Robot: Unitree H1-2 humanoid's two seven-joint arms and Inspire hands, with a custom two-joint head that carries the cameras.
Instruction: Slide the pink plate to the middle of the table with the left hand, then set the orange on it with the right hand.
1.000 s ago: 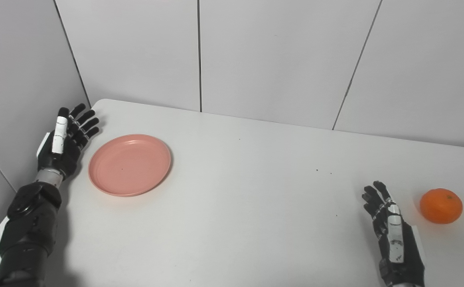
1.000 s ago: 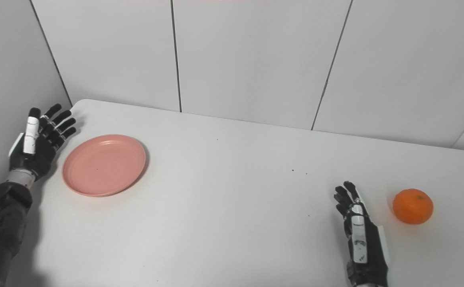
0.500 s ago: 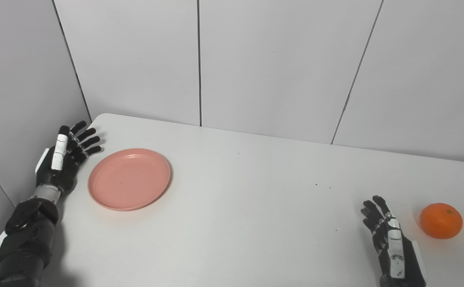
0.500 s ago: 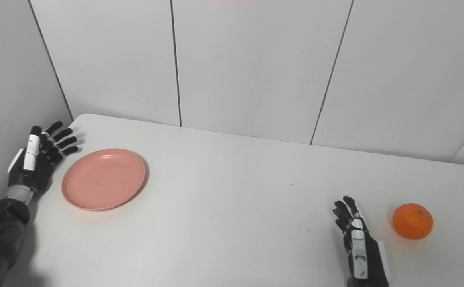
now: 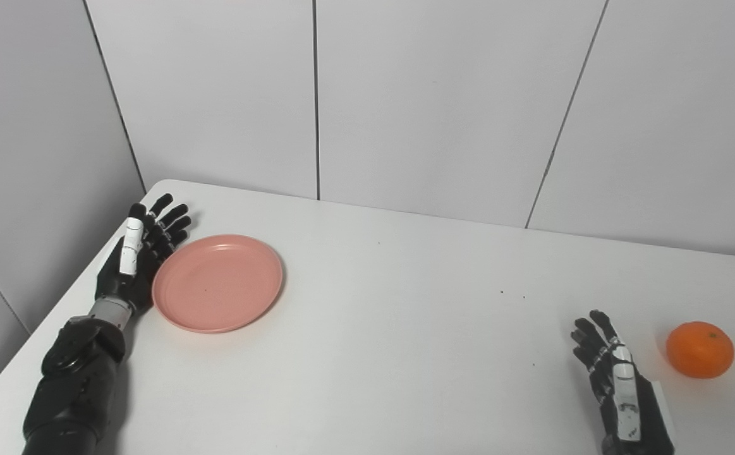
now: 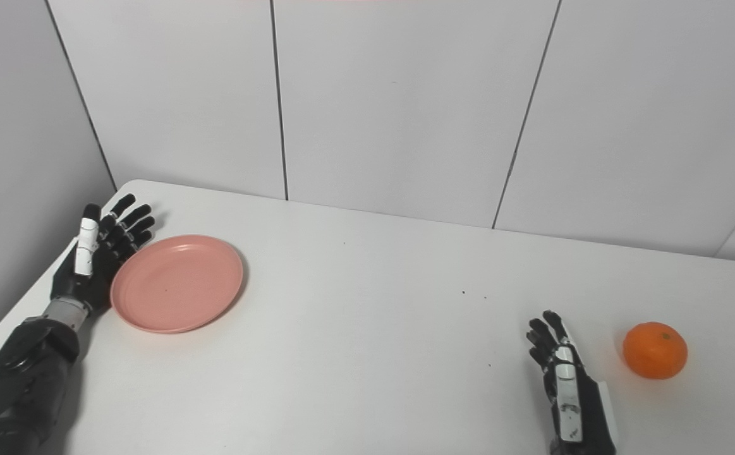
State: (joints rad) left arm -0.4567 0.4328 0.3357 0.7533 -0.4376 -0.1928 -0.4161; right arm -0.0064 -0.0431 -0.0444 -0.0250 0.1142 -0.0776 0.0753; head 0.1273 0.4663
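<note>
We see a plain pink plate (image 5: 217, 282), one even salmon shade across rim and well, with a tiny dark dot near its centre. The orange (image 5: 699, 349) is bright, saturated orange with a small dark stem mark on top. Both of our hands are black: the left hand (image 5: 134, 256) carries a white strip along its upper edge and a silver-grey wrist band, and the right hand (image 5: 620, 385) shows white panels on its back. The table (image 5: 405, 328) is matte white, flecked with a few small dark specks. The wall panels (image 5: 437, 95) are pale grey-white with thin dark seams.
</note>
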